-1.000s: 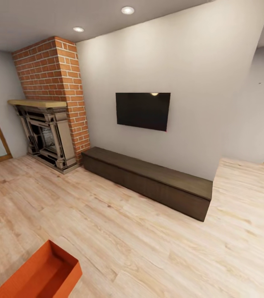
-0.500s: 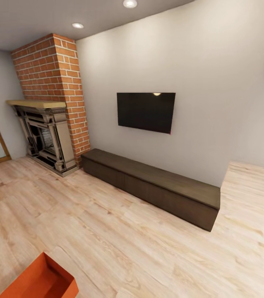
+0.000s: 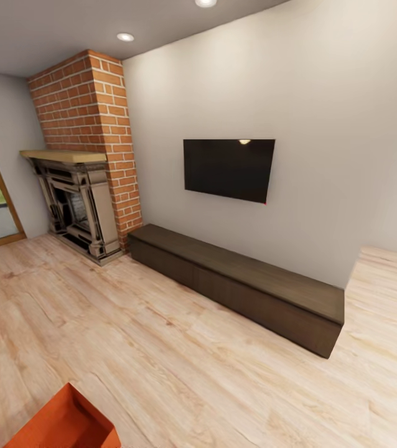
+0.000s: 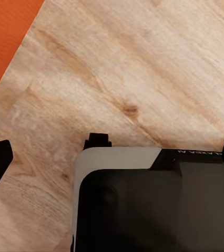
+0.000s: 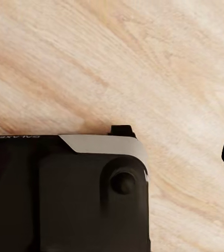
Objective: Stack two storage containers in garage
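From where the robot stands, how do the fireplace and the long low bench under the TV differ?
The fireplace rises tall against a red brick chimney; the bench lies low and long. The fireplace is ornate grey with a pale mantel; the bench is plain dark brown. Both stand on the wood floor against the wall.

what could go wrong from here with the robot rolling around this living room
The orange-red open-topped storage container sits low at the head view's bottom-left edge, close to the robot, so the base might clip it while turning. The long dark wooden bench along the wall ahead is also low; driving forward could bump it. Only one container shows here, so the second may need finding.
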### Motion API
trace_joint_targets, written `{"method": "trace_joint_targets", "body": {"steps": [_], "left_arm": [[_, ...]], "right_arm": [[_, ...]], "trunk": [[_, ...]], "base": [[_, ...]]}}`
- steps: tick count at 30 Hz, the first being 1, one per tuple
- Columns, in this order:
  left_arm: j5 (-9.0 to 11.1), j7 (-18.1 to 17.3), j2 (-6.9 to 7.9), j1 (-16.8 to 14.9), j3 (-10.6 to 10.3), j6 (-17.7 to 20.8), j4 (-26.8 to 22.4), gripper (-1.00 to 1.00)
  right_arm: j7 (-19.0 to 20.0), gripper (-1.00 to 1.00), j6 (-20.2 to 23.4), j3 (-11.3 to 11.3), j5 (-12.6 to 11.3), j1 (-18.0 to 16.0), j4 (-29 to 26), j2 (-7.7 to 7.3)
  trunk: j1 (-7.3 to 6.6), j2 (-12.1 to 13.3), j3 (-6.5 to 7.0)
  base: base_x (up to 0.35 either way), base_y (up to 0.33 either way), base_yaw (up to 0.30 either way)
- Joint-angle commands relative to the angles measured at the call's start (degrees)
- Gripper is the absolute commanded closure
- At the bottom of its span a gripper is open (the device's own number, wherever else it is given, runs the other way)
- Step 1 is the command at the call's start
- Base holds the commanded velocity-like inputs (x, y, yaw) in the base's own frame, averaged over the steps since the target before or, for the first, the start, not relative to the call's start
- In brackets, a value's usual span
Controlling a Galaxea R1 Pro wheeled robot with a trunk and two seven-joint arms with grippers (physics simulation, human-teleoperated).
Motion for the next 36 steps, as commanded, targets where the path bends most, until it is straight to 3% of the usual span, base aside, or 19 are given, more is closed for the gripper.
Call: {"method": "trace_joint_targets", "body": {"steps": [1,28,36], "left_arm": [[0.6,-0.3,0.01,0.0,0.0,0.0,0.0,-1.00],[0.7,-0.2,-0.23,0.0,0.0,0.0,0.1,-1.00],[0.7,-0.2,-0.13,0.0,0.1,0.0,0.0,-1.00]], "right_arm": [[-0.2,-1.00,-0.1,0.5,-0.5,0.0,0.0,-0.01],[-0.2,-1.00,-0.1,0.5,-0.4,0.0,0.0,-0.05],[-0.2,-1.00,0.0,0.5,-0.4,0.0,0.0,-0.05]], "trunk": [[0.01,-0.1,-0.09],[0.01,-0.1,-0.09],[0.01,-0.1,-0.09]], "base": [[0.003,0.000,0.258],[0.001,0.000,0.269],[0.151,-0.111,0.269]]}}
